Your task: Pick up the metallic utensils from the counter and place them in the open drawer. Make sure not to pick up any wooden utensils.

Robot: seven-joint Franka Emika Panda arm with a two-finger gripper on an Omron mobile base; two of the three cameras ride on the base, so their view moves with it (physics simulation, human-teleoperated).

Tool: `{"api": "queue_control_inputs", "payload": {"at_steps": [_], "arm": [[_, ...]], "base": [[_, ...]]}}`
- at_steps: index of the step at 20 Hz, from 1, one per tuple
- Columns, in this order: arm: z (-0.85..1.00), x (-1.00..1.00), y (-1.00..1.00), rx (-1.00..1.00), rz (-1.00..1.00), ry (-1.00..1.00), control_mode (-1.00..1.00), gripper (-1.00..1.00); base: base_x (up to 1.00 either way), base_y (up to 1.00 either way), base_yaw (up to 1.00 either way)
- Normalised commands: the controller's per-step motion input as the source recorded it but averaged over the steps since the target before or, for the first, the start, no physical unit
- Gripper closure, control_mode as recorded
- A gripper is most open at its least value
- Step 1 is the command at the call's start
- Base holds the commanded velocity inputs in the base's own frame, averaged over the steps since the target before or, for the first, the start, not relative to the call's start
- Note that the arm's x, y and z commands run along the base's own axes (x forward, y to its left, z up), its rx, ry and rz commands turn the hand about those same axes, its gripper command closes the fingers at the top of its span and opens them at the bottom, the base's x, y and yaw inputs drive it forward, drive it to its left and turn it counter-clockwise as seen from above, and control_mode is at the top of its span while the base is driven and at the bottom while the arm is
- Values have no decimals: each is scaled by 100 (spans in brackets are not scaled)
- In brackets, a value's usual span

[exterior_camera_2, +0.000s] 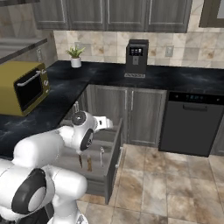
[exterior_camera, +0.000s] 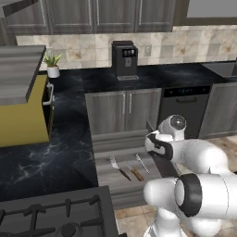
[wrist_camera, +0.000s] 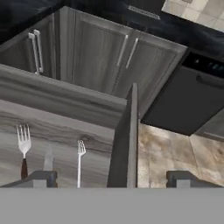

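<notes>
The open drawer (exterior_camera: 105, 162) juts out from the grey cabinets below the black counter (exterior_camera: 46, 157). Three metallic utensils lie on its floor: a brown-handled fork (wrist_camera: 23, 144), a knife (wrist_camera: 48, 158) with a silver blade and an all-silver fork (wrist_camera: 80, 159). From the right base view the same drawer (exterior_camera_2: 111, 148) holds them side by side. My gripper (wrist_camera: 113, 178) straddles the drawer's front panel (wrist_camera: 129, 135), open, with the panel's edge between its fingertips (wrist_camera: 41, 178). The wooden spoon is out of view.
A black coffee machine (exterior_camera: 124, 59) and a potted plant (exterior_camera: 53, 65) stand on the back counter. A yellow microwave (exterior_camera_2: 22, 85) sits at the left, a dark dishwasher (exterior_camera_2: 192, 122) at the right, and a stove (exterior_camera: 55, 215) in the near corner.
</notes>
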Motion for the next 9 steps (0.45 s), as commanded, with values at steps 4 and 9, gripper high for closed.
{"api": "queue_control_inputs", "payload": {"at_steps": [4, 9], "arm": [[100, -100, 0, -1, 2, -43, -100, -100], [100, -100, -21, 3, 1, -58, -100, -100]], "base": [[0, 0, 0], [0, 0, 0]]}}
